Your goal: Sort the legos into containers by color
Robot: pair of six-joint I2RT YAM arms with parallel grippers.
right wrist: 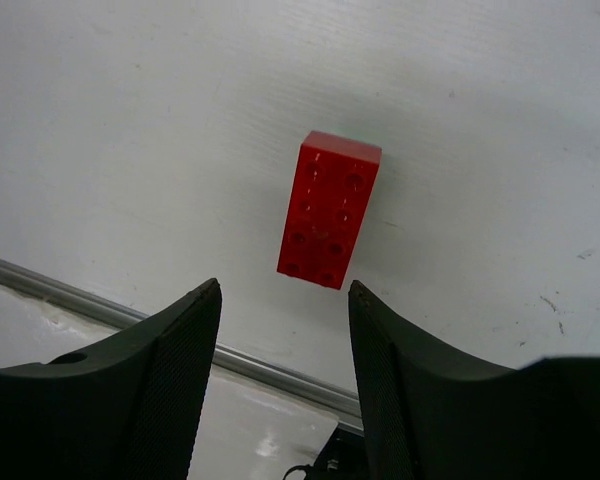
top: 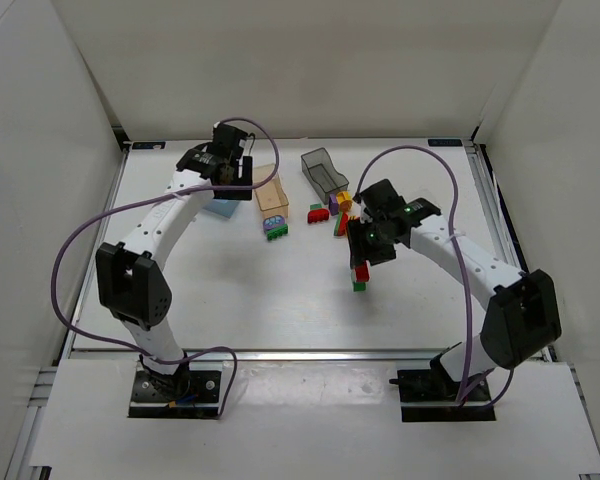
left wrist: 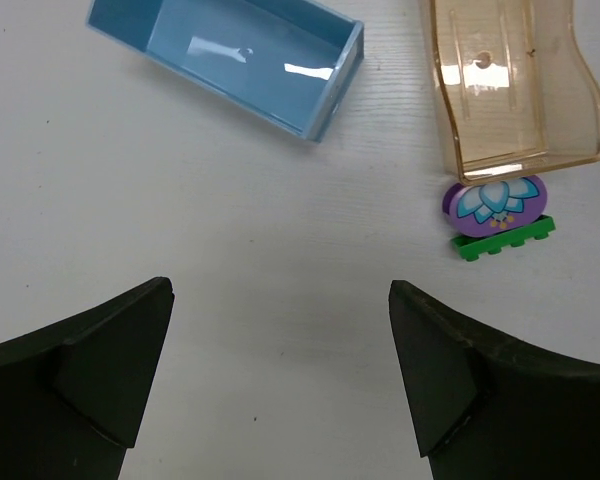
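A red brick (right wrist: 329, 208) lies on the white table just beyond my right gripper (right wrist: 285, 288), which is open and empty. From above it shows as a red-on-green stack (top: 360, 277) right below the right gripper (top: 366, 252). My left gripper (left wrist: 280, 290) is open and empty above bare table, near the light blue bin (left wrist: 330, 75) and the tan-orange bin (left wrist: 450, 120). A purple oval piece on a green brick (left wrist: 502, 240) lies at the tan bin's near end. A dark grey bin (top: 322, 170) stands at the back. Several mixed bricks (top: 330, 208) lie in front of it. The tan and dark grey bins are see-through.
White walls enclose the table on three sides. A metal rail (right wrist: 40, 285) runs along the table's near edge. Purple cables loop over both arms. The left gripper (top: 232, 178) hangs over the blue bin (top: 218, 208) at the back left.
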